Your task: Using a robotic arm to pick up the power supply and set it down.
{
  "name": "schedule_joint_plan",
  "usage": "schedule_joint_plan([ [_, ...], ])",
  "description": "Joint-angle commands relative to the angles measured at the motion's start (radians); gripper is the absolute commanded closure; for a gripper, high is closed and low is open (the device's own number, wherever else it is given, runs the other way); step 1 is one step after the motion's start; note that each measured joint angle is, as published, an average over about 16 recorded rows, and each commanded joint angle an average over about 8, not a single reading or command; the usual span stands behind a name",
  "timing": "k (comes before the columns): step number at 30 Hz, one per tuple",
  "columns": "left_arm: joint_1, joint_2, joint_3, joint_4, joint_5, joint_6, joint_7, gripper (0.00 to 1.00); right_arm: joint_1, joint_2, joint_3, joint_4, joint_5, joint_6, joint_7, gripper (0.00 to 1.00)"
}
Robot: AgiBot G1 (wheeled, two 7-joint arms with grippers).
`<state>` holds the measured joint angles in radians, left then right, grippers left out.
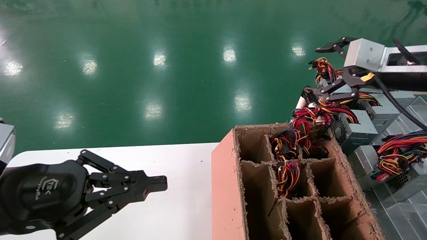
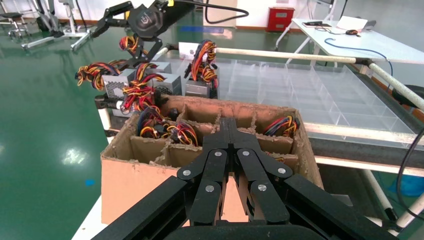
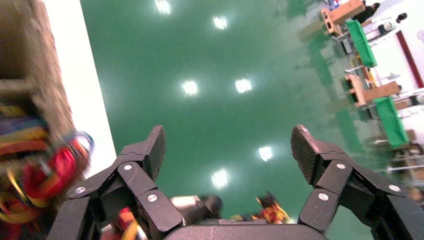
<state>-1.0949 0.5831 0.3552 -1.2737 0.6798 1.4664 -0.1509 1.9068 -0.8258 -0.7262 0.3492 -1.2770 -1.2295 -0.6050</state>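
Several silver-grey power supplies lie piled right of the cardboard box, trailing red, yellow and black wires. One power supply (image 1: 357,128) (image 2: 169,83) shows its vent face just beyond the box's far right corner. My right gripper (image 1: 313,70) (image 3: 227,145) hangs open above that pile, with only green floor between its fingers and nothing held. Its silver wrist bracket (image 1: 365,53) carries a black cable and a yellow connector. My left gripper (image 1: 160,184) (image 2: 228,124) is shut and empty over the white table, pointing at the box.
The cardboard box (image 1: 227,186) (image 2: 135,185) has divider cells, some holding wire bundles (image 1: 287,173). It stands on the white table (image 1: 180,206) at the right end. A clear compartment tray (image 2: 310,90) lies to the right of it. Green floor lies beyond.
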Motion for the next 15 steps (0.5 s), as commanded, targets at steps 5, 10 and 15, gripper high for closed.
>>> schedule_joint_plan([
  [5, 0.000, 0.000, 0.000, 0.000, 0.000, 0.000, 0.000, 0.36, -0.110, 0.028, 0.059, 0.123, 0.072, -0.035, 0.104, 0.00],
  [10, 0.000, 0.000, 0.000, 0.000, 0.000, 0.000, 0.000, 0.00, -0.201, 0.052, 0.108, 0.226, 0.132, -0.064, 0.191, 0.00],
  [15, 0.000, 0.000, 0.000, 0.000, 0.000, 0.000, 0.000, 0.00, -0.293, 0.075, 0.157, 0.329, 0.192, -0.094, 0.279, 0.00],
])
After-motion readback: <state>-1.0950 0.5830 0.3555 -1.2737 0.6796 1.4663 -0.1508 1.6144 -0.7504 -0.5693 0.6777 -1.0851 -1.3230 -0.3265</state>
